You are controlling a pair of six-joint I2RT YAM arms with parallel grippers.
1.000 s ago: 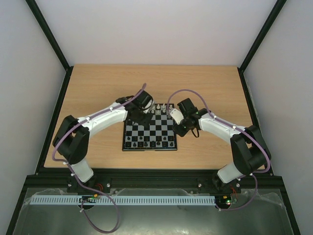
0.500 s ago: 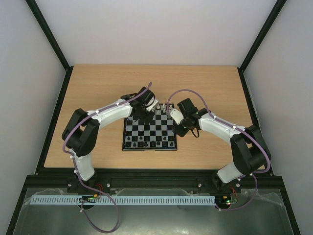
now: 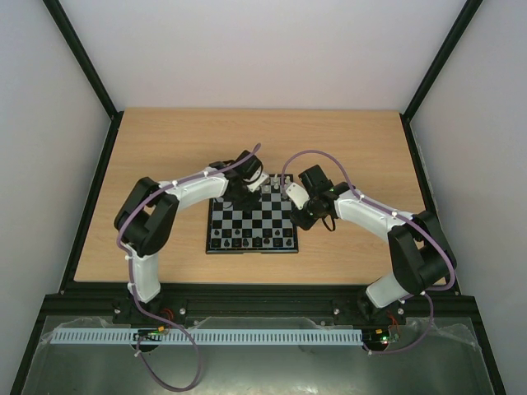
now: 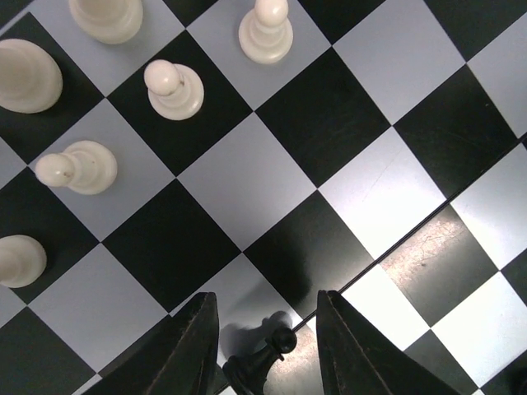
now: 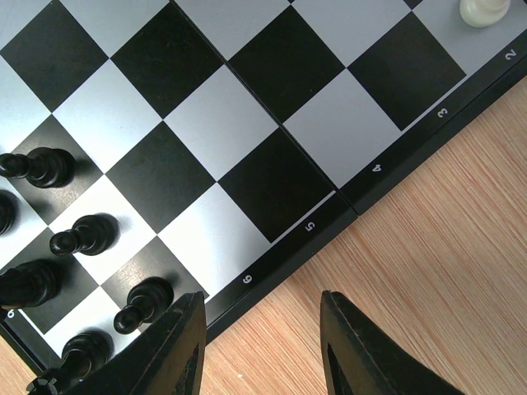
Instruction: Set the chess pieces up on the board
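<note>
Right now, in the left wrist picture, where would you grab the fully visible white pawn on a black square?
I'd pinch the white pawn at its narrow neck, under the round head, coming straight down from above: it stands upright, its base flares wide, and other white pieces crowd neighbouring squares.

I'm working in what looks like a robotics lab test cell: plain white panels [image 3: 263,49] and black frame struts [image 3: 82,58] close in around the wooden table [image 3: 165,148], and a slotted white cable duct [image 3: 206,336] runs along the rail just in front of the table's near edge.
</note>
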